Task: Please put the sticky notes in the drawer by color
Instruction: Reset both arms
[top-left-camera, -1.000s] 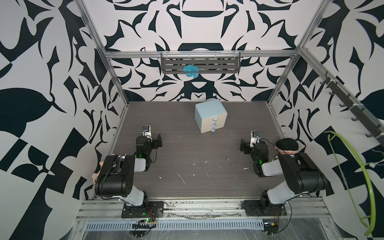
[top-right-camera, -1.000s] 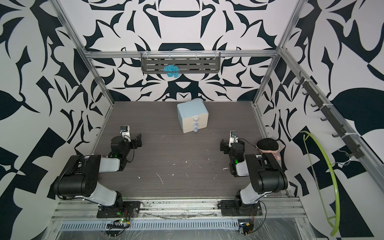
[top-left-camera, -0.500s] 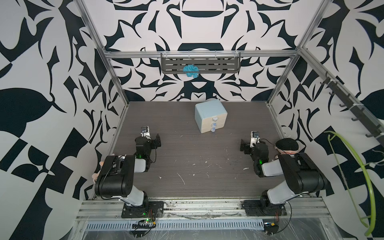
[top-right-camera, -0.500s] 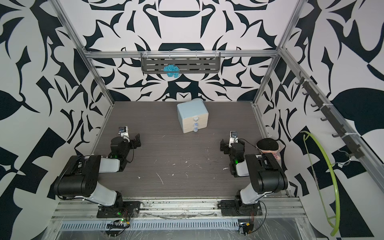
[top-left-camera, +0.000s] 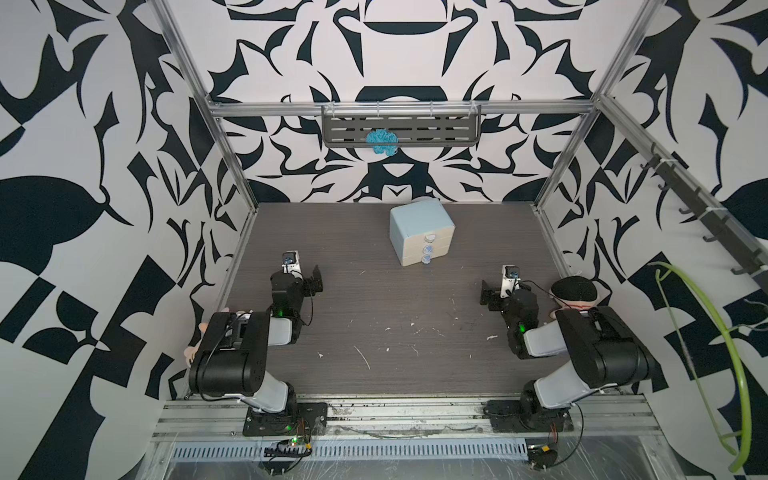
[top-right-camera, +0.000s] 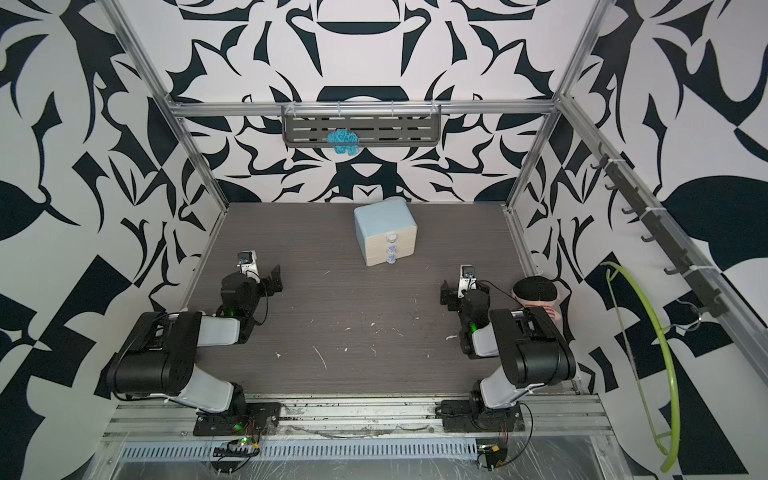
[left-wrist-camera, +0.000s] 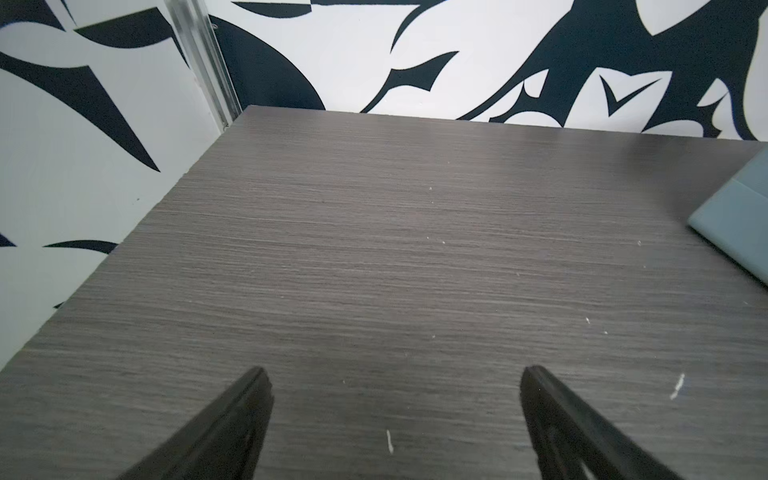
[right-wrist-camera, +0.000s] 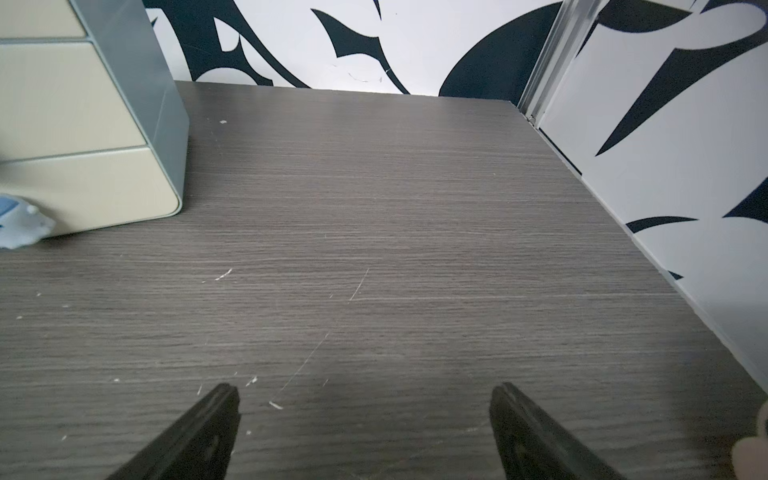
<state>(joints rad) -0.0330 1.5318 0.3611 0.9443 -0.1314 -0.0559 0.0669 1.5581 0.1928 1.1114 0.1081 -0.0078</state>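
**A:** Near side first. The left gripper (left-wrist-camera: 390, 374) is low over the table (top-left-camera: 395, 324), left of centre. Its fingers are spread wide with nothing between them.

**B:** Same across the way! The right gripper (right-wrist-camera: 363, 390) is released too, only bare wood between its fingers. A dark-capped soft toy (top-left-camera: 575, 289) sits near it at the right edge.

**A:** Further back stands the drawer (top-left-camera: 419, 224), right of centre in the far half, well apart from both grippers. Its front is angled toward the near right.

**B:** The three cream fronts look flush, with the round knobs (top-left-camera: 428, 248) in a column.

**A:** On the far wall, a grey shelf (top-left-camera: 436, 129) with a blue fuzzy clump (top-left-camera: 381, 142) on it.
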